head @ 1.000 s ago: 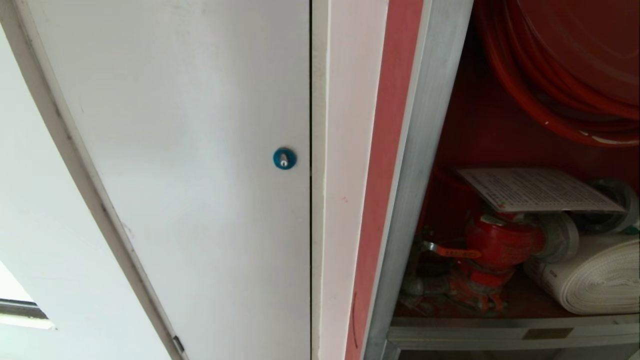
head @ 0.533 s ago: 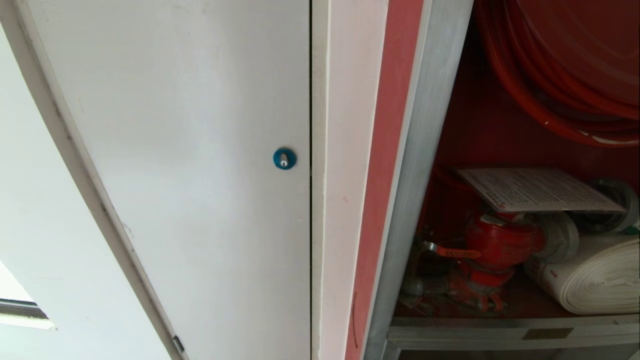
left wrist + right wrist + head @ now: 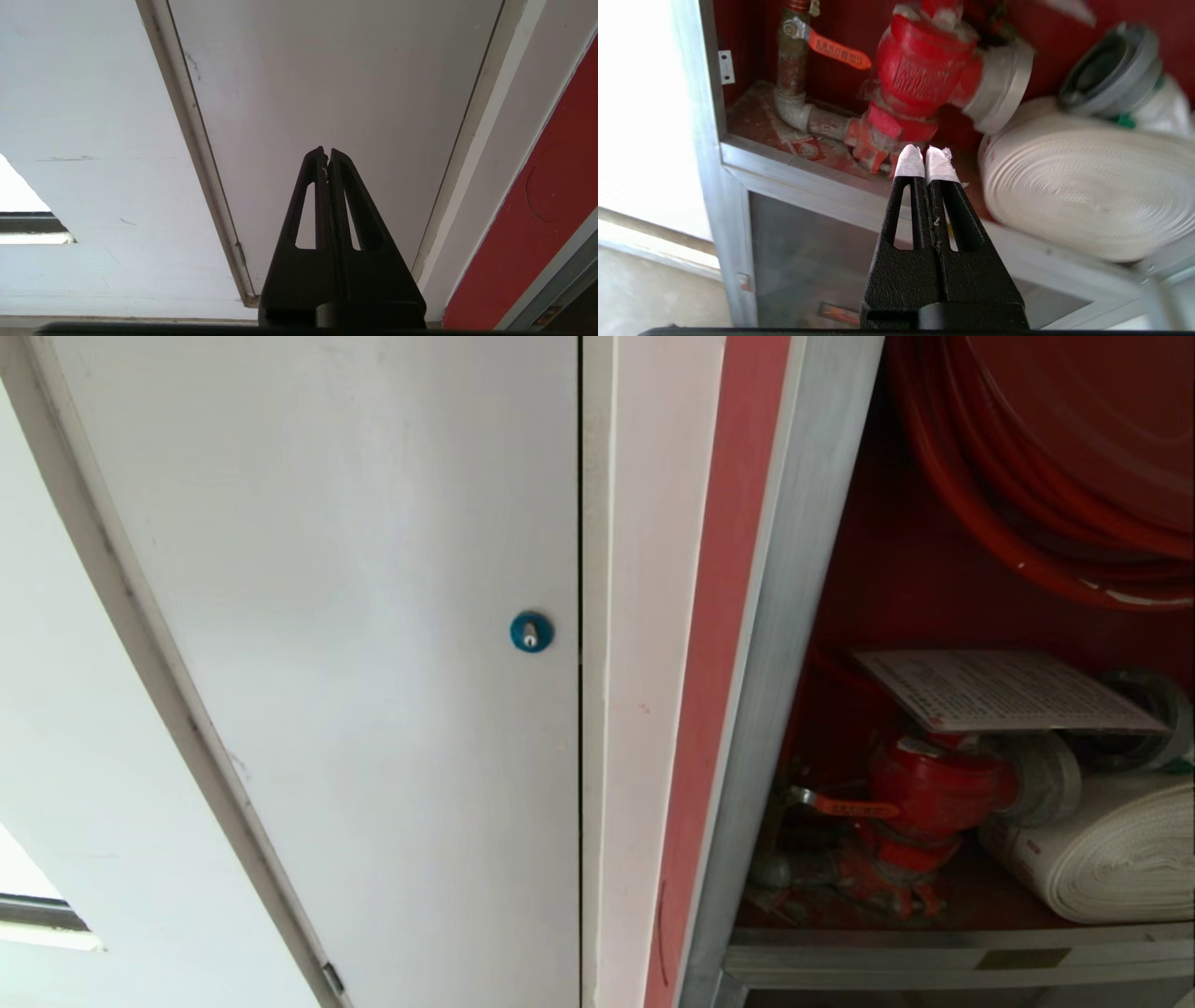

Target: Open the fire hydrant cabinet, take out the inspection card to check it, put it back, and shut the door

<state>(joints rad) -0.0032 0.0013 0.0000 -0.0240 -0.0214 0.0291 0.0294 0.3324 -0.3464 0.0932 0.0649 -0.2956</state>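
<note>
Your inspection card (image 3: 1004,691) lies flat atop the red valve (image 3: 934,789) inside the open fire hydrant cabinet (image 3: 794,644), w/ the white rolled hose (image 3: 1116,859) just beside it and the red hose reel (image 3: 1055,457) above. Your right gripper (image 3: 925,157) points at the valve base from outside the sill, fingers pressed together, empty, well below the card. Left gripper (image 3: 326,153) faces the white door (image 3: 373,616) w/ blue lock (image 3: 531,632), fingers together too.
</note>
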